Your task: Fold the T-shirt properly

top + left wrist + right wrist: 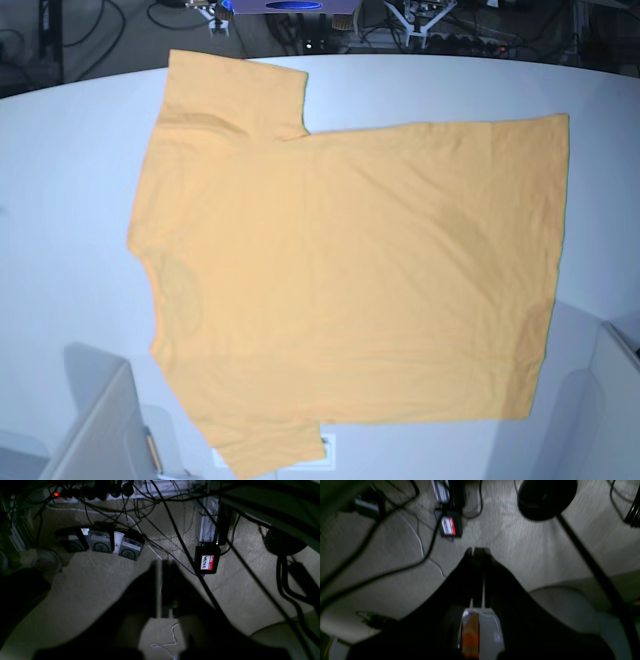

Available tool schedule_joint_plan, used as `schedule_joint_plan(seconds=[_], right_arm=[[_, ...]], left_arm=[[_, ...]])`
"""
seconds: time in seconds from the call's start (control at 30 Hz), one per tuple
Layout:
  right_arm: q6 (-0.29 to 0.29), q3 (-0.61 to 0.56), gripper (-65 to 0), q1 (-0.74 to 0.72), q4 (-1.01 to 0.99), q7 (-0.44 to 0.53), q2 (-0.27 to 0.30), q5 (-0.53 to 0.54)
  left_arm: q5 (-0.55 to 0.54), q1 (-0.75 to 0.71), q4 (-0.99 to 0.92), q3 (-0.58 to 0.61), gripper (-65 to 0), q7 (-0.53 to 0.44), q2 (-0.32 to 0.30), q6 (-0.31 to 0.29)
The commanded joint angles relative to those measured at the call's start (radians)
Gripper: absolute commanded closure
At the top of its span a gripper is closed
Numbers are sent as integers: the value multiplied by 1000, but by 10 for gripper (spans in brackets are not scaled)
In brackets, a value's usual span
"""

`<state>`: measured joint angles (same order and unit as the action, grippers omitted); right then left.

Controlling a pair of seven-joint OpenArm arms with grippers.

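Observation:
The T-shirt (350, 260) lies spread flat on the white table (60, 150) in the base view. It is light orange-yellow, with its neck to the left, its hem to the right, one sleeve at the top left and one at the bottom. Neither wrist view shows the shirt. My left gripper (162, 563) is shut on nothing and hangs over the carpeted floor. My right gripper (475, 550) is also shut and empty above the floor. In the base view only grey arm parts show, at the bottom left (100, 420) and bottom right (612, 400), both off the cloth.
Below the table lie many black cables (180, 537), a row of dark power boxes (102, 541) and a black box with a red name label (207, 562). A black round stand base (545, 497) sits on the carpet. Equipment lines the table's far edge (300, 15).

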<state>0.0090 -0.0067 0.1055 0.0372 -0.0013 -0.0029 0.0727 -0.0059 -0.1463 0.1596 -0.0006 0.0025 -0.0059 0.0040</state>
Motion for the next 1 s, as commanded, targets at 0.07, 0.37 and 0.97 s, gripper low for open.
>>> schedule_joint_plan(seconds=[0.07, 0.37, 0.97], right_arm=[[3, -3, 0, -3, 0, 4, 4, -4], [-1, -3, 0, 0, 0, 2, 4, -6], [1, -5, 0, -2, 2, 2, 2, -7]], left_arm=[[-1, -8, -10, 0, 0, 1, -3, 6], [-3, -8, -22, -2, 0, 1, -3, 8], [-3, -16, -15, -2, 0, -8, -16, 8]])
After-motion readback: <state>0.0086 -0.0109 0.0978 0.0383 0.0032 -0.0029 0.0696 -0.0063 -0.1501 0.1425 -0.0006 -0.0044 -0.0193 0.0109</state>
